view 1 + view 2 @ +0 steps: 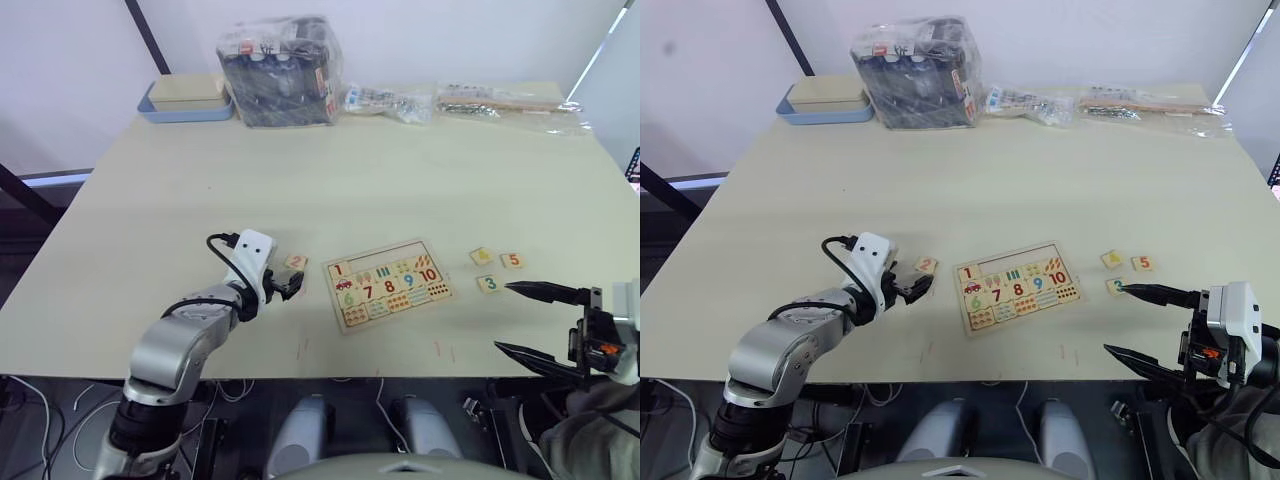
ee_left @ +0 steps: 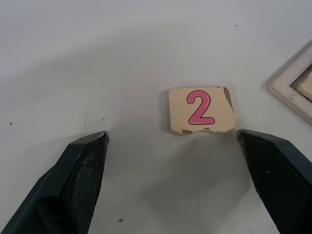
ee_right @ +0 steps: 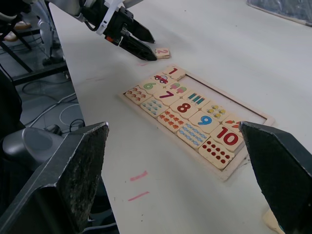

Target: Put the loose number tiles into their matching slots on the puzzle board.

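Observation:
The puzzle board (image 1: pixel 334 300) lies flat near the table's front edge; a red 1 sits at the left end of its top row, and the other matching slots (image 1: pixel 385 257) are bare. A loose tile with a pink 2 (image 2: pixel 201 109) lies just left of the board. My left gripper (image 2: pixel 171 136) stands open low over the table, just short of this tile. Three more loose tiles lie right of the board: a yellow one (image 1: pixel 482 256), an orange 5 (image 1: pixel 512 260) and a green 3 (image 1: pixel 488 284). My right gripper (image 1: pixel 502 317) is open, its upper finger tip just short of the 3.
At the back of the table sit a blue tray with a tan box (image 1: pixel 185 98), a plastic-wrapped dark pack (image 1: pixel 280 70) and clear bags (image 1: pixel 500 100). Small red marks (image 1: pixel 440 350) are near the front edge. The table edge runs close in front of both grippers.

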